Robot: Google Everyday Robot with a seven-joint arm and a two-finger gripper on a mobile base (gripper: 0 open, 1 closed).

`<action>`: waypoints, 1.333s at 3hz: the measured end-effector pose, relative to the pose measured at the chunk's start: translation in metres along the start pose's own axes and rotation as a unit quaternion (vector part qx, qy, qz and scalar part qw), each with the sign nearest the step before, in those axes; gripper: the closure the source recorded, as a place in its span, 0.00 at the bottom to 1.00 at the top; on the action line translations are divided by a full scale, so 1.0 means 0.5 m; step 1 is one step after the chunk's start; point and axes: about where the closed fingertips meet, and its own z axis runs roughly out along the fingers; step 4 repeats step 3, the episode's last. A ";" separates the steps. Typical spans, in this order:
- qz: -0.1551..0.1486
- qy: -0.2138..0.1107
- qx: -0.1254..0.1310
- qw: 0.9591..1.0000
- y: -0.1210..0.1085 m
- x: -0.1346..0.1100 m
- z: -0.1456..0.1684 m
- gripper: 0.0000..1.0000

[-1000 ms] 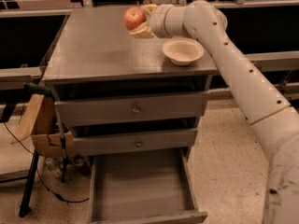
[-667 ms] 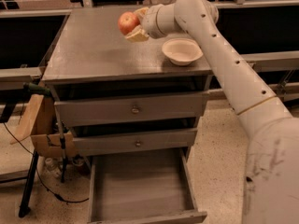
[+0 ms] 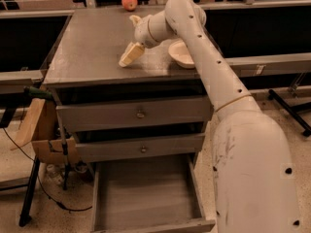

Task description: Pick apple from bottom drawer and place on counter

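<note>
The cream two-finger gripper (image 3: 129, 39) hovers low over the flat grey metal counter (image 3: 92, 47), fingers spread wide and gripping nothing, just left of the beige bowl (image 3: 182, 55). The small round red-orange apple (image 3: 129, 1) sits apart from it at the counter's far edge, so placement appears complete. The pulled-out grey metal bottom drawer (image 3: 146, 198) shows only bare floor.

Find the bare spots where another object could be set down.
The counter is bare across its left half, front edge to the apple at the back. The bottom drawer is bare too. Crowded: the right side, where the open gripper is beside the bowl.
</note>
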 end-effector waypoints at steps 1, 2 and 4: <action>-0.005 -0.018 -0.003 1.000 0.002 -0.017 -0.005 0.00; -0.025 -0.026 0.011 0.999 -0.008 -0.069 -0.052 0.00; -0.029 -0.027 0.012 0.999 -0.008 -0.081 -0.061 0.00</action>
